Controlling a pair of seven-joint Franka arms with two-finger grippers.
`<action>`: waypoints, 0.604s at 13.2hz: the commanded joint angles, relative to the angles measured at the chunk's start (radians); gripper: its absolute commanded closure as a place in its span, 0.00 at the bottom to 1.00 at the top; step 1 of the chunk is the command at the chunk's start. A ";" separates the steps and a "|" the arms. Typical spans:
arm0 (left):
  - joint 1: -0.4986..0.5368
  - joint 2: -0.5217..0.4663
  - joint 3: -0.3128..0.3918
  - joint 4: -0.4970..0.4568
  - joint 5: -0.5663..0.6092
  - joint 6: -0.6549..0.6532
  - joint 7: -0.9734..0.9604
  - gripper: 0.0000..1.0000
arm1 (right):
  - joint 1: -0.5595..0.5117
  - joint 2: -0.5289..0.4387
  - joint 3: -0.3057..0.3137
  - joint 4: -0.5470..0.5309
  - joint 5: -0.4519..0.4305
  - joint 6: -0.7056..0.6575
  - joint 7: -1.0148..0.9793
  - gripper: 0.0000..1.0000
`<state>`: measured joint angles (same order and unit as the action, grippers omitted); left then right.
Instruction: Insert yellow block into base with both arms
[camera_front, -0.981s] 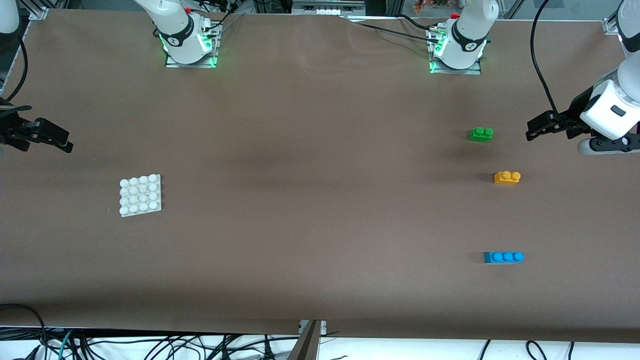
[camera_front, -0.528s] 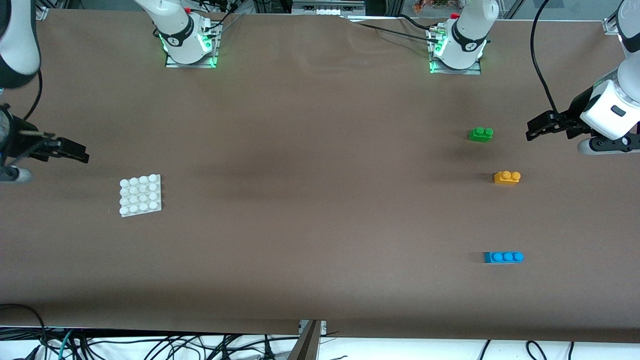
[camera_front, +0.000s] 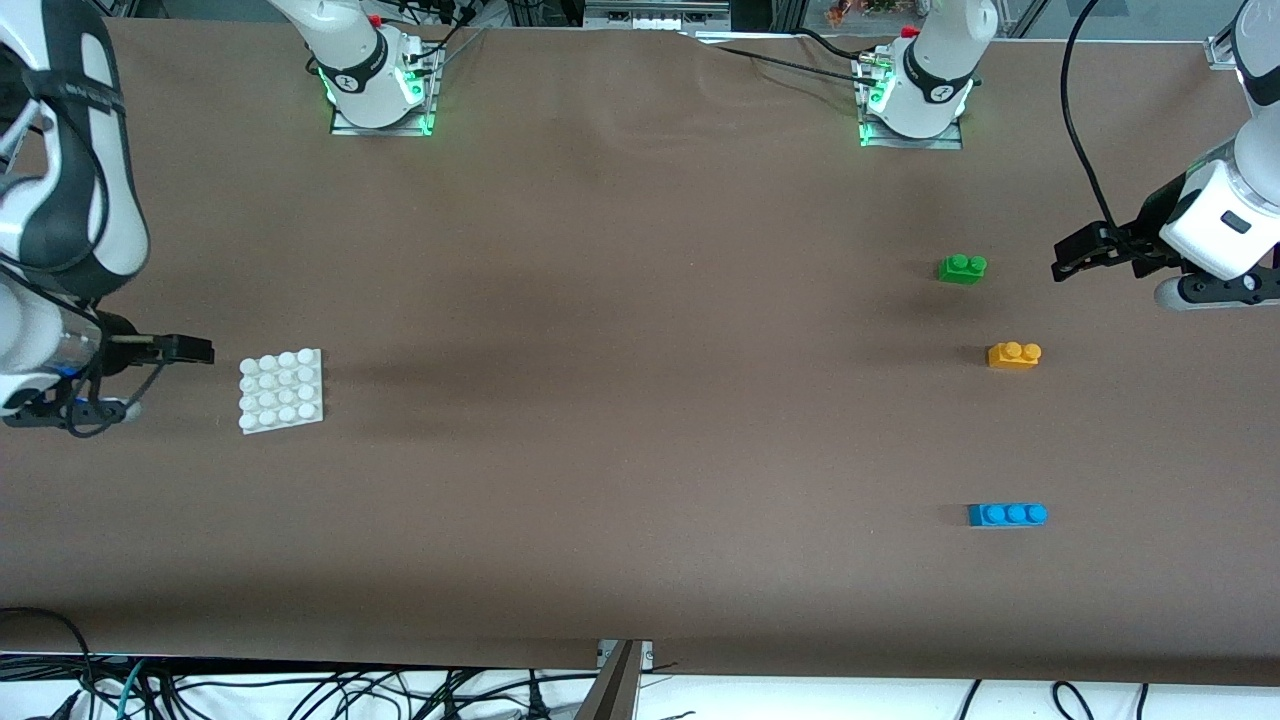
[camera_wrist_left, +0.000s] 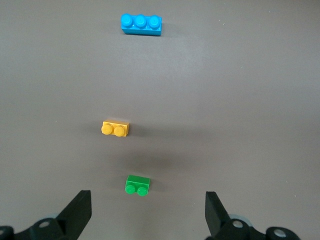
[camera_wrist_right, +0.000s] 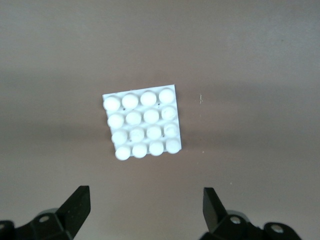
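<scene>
The yellow block (camera_front: 1014, 355) lies on the table toward the left arm's end, and shows in the left wrist view (camera_wrist_left: 116, 128). The white base (camera_front: 281, 390) lies toward the right arm's end, and shows in the right wrist view (camera_wrist_right: 141, 122). My left gripper (camera_front: 1068, 262) is open and empty, above the table beside the green brick (camera_front: 962, 268). In its own view the left gripper (camera_wrist_left: 147, 212) has the green brick (camera_wrist_left: 137, 184) just ahead of its wide-apart jaws. My right gripper (camera_front: 192, 350) is open and empty, close beside the base; in its own view the right gripper (camera_wrist_right: 145, 209) has its jaws wide apart.
A blue three-stud brick (camera_front: 1007, 514) lies nearer the front camera than the yellow block, also in the left wrist view (camera_wrist_left: 141, 23). The two arm bases (camera_front: 375, 85) stand along the table's edge farthest from the front camera. Brown table surface lies between base and bricks.
My right gripper has moved down and toward the base, from near the table's end to close beside the plate. The left arm and all the bricks have not moved.
</scene>
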<state>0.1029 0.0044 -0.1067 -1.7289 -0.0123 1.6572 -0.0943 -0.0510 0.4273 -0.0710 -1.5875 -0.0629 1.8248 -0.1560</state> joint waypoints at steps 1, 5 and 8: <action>0.009 -0.018 -0.002 -0.015 -0.017 -0.001 0.022 0.00 | -0.007 0.057 0.007 -0.006 -0.020 0.050 -0.040 0.00; 0.009 -0.018 -0.002 -0.015 -0.017 -0.001 0.022 0.00 | -0.013 0.145 0.000 -0.041 -0.020 0.186 -0.093 0.00; 0.009 -0.018 -0.002 -0.015 -0.017 -0.002 0.022 0.00 | -0.013 0.149 0.000 -0.126 -0.020 0.309 -0.103 0.00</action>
<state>0.1029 0.0044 -0.1067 -1.7298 -0.0123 1.6572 -0.0942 -0.0554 0.6003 -0.0770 -1.6521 -0.0698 2.0750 -0.2329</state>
